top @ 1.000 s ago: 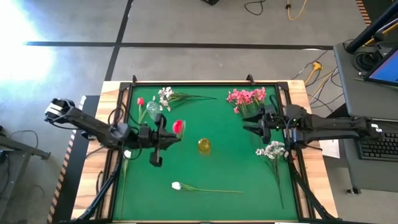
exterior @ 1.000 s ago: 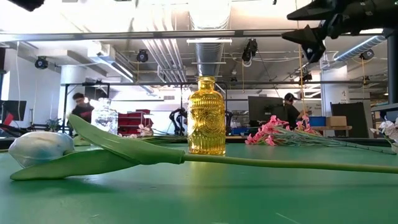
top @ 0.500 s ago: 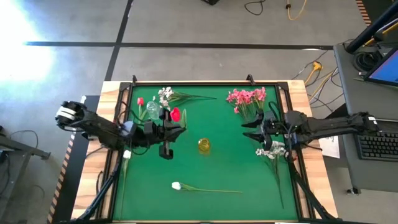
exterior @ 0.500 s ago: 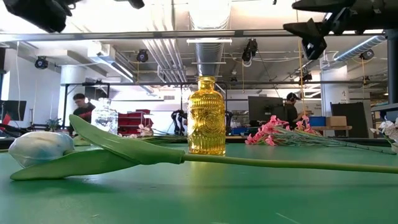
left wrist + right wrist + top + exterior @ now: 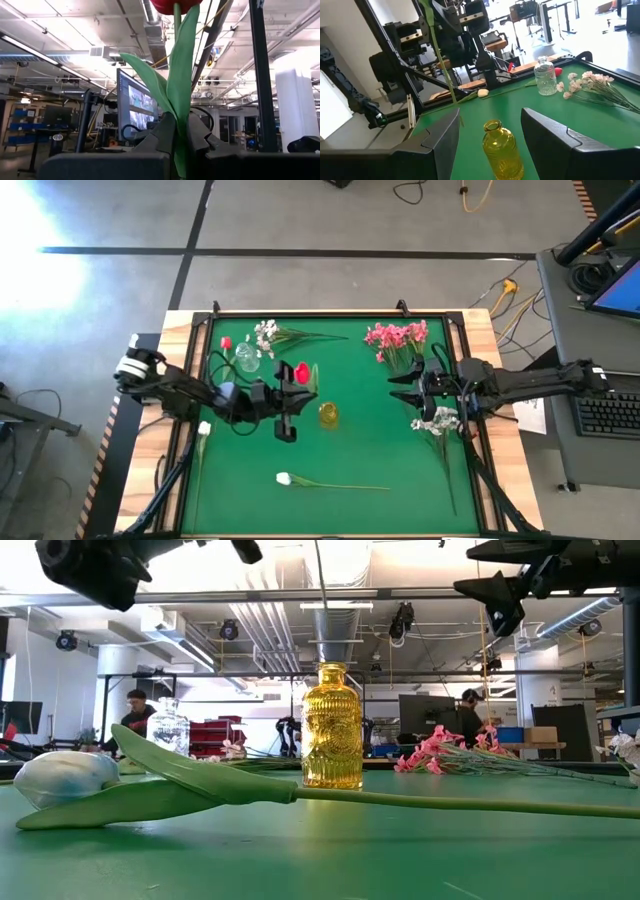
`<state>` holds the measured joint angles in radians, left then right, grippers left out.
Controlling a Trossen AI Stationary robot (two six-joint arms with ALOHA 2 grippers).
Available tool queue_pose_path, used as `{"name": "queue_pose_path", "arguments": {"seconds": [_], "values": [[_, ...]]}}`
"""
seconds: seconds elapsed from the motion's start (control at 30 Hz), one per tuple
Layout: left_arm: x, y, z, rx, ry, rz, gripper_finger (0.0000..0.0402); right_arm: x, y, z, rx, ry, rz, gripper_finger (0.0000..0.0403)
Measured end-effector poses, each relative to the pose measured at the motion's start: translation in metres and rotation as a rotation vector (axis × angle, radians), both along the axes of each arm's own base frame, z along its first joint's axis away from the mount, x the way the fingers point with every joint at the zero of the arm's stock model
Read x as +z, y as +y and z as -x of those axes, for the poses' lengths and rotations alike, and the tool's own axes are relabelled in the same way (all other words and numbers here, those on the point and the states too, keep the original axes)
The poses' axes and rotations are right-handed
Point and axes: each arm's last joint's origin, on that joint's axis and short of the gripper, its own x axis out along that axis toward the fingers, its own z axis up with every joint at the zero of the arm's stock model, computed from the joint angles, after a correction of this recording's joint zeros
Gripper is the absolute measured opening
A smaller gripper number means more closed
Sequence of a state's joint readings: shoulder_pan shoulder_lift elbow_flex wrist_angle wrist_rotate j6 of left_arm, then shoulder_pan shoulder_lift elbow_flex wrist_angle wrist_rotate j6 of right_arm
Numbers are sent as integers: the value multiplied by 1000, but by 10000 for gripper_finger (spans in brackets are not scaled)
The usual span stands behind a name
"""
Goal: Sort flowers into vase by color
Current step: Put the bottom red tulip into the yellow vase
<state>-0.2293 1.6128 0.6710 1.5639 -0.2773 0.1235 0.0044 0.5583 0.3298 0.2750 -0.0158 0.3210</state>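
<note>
My left gripper [image 5: 292, 388] is shut on a red tulip [image 5: 302, 372], just left of the yellow vase [image 5: 328, 414]. The blossom [image 5: 175, 5] stands above the fingers. The green stem [image 5: 442, 65] hangs down beside the yellow vase [image 5: 502, 147]. My right gripper [image 5: 402, 392] hangs open above the table's right half, facing the vase and holding nothing. A clear vase [image 5: 246, 358] stands at the far left. A white tulip [image 5: 284, 478] lies on its side near the front edge. My left gripper pinches the red tulip's stem together with its leaf [image 5: 178, 142] between the two fingers [image 5: 164, 134], a little below the blossom. The fingers slant upward from the table's left side, across the stem. The tulip is lifted clear and nearly upright, its long stem hanging below the fingers.
Pink sprays [image 5: 397, 337] lie at the far right and white sprays [image 5: 265, 335] at the far left. A small red flower [image 5: 226, 343] lies beside the clear vase. More white blossoms [image 5: 437, 421] lie under the right arm. Another white tulip [image 5: 204, 428] lies at the left edge.
My left gripper has carried the red tulip toward the table's right edge, closer to the yellow vase, sinking a little and tipping its fingers further upward. The tulip stays held, blossom up.
</note>
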Motion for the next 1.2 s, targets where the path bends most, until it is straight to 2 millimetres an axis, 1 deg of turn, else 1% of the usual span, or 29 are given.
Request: {"name": "queue_pose_path", "arguments": {"seconds": [0.13,0.3,0.5,0.73,1.03,1.1,1.2], "values": [[-2,2,-2,31,11,-32,0,0,0,0,0,0,0,203],[1,15,-4,101,1,-17,0,0,0,0,-1,0,0,203],[-6,29,-9,140,41,-10,0,0,0,0,-2,1,0,203],[-11,29,-11,139,81,-12,0,0,0,0,-2,1,0,203],[-17,30,-12,129,134,50,0,0,0,0,-2,1,0,203],[-17,30,-12,125,133,57,4,0,0,0,-2,1,0,203],[-19,30,-13,125,156,52,21,0,0,0,-2,2,0,203]]}}
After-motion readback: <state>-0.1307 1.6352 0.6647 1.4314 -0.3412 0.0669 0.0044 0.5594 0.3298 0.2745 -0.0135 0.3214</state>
